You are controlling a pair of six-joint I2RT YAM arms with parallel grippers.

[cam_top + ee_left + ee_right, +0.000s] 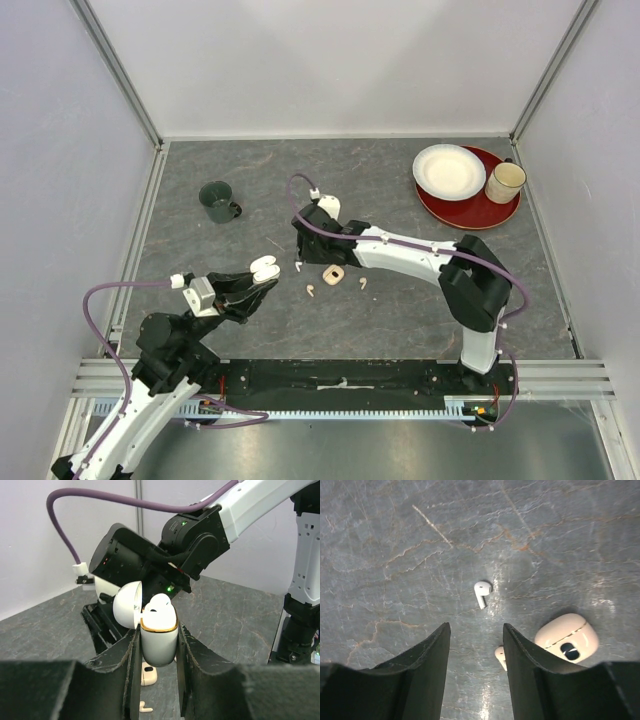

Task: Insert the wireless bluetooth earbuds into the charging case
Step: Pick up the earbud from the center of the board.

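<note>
Clasping charging case, left hand

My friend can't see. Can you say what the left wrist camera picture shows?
The left gripper clamps an open white charging case with a gold rim, one white earbud sitting inside. The right arm's black wrist looms behind it over the grey table.

Legible text, labels, brands, numbers: none in any view. White charging case, gold-rimmed: no marking that can be read. Beige case on the table: one small dark oval spot on its face, too small to read as a sign or lettering.
</note>
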